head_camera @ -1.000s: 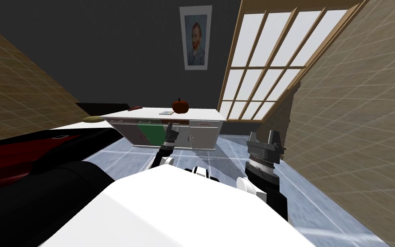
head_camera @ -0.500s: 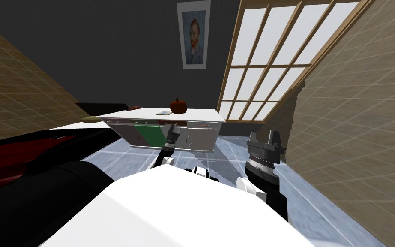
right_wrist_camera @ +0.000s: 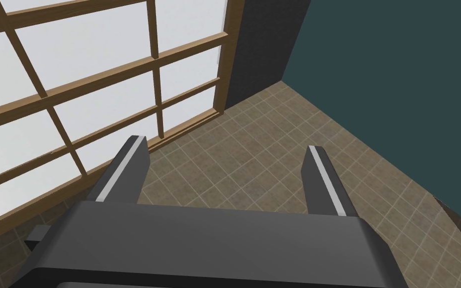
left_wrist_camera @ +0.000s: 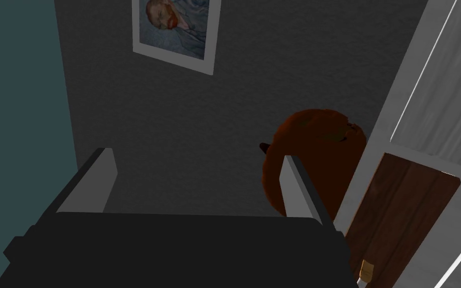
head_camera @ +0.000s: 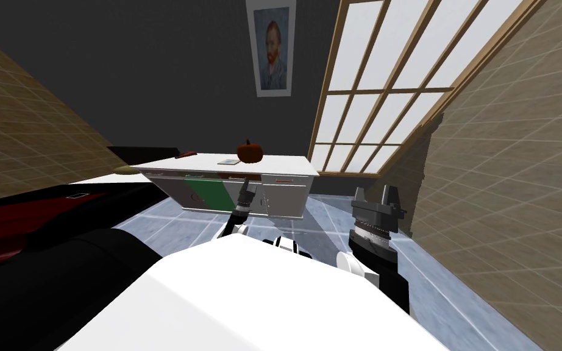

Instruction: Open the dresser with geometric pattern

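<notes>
The dresser (head_camera: 286,196) is white and low, with a green panel (head_camera: 211,191) on its front and brown drawer fronts under the top. It stands ahead of me against the dark wall. My left gripper (head_camera: 246,184) reaches out to its upper front, open, nothing between the fingers. In the left wrist view the left gripper (left_wrist_camera: 196,156) points past the dresser's top edge, with a brown drawer front (left_wrist_camera: 399,210) and its small handle (left_wrist_camera: 366,270) beside one finger. An orange pumpkin (left_wrist_camera: 324,145) sits just beyond. My right gripper (head_camera: 374,194) is raised at my right side, open (right_wrist_camera: 226,145).
The pumpkin (head_camera: 250,152), a flat book (head_camera: 228,161) and a small red item (head_camera: 185,155) lie on the dresser top. A red and black bed (head_camera: 36,219) runs along my left. A large window (head_camera: 383,91) and a tiled wall (head_camera: 505,183) close the right side.
My view has shifted slightly; the dresser sits a little more to the left. The left gripper sits slightly lower in my view. The right arm has stayed put.
</notes>
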Robot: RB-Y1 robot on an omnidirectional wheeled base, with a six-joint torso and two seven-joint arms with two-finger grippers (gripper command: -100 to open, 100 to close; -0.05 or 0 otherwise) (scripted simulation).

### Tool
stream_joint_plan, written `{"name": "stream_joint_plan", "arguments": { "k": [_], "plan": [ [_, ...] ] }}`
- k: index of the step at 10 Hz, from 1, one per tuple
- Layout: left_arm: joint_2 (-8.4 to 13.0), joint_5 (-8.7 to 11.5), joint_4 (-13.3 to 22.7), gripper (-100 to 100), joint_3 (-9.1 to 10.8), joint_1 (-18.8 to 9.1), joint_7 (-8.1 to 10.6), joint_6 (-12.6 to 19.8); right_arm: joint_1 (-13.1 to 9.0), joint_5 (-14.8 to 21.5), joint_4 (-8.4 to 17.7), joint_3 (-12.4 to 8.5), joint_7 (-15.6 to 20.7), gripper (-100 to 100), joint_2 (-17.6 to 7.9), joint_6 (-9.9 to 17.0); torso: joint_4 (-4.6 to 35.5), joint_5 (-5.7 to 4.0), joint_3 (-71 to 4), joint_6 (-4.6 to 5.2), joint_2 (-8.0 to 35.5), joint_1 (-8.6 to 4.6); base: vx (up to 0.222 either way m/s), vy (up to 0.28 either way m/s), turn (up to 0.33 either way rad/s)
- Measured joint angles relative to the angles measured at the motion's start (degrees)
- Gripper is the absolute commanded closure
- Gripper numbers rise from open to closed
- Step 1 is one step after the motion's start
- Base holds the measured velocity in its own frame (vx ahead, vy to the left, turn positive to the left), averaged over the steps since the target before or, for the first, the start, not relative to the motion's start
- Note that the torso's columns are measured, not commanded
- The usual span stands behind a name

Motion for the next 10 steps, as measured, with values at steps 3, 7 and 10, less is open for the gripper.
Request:
{"name": "stream_joint_plan", "arguments": {
  "k": [3, 7, 10],
  "plan": [
    [0.54, -0.13, 5.43, -100, 0.38, -1.38, 0.03, -4.27, 0.00, 0.00, 0.00, 0.00, 0.00, 0, 0.00, 0.00, 0.01, -0.04, 0.02, 0.00, 0.03, -0.09, 0.120, -0.110, 0.030],
    [0.73, -0.25, 12.00, -100, 0.84, -3.26, 0.04, -8.65, -0.01, 0.00, 0.00, 0.00, 0.00, 0, 0.00, 0.00, 0.02, -0.01, 0.03, 0.00, 0.03, -0.05, 0.092, -0.076, 0.027],
    [0.49, -0.36, 16.44, -100, 1.13, -4.40, 0.07, -11.55, -0.01, 0.00, 0.00, 0.00, 0.00, 0, 0.00, 0.00, 0.03, 0.00, 0.08, 0.00, 0.12, -0.02, 0.075, -0.076, 0.021]
  ]
}}
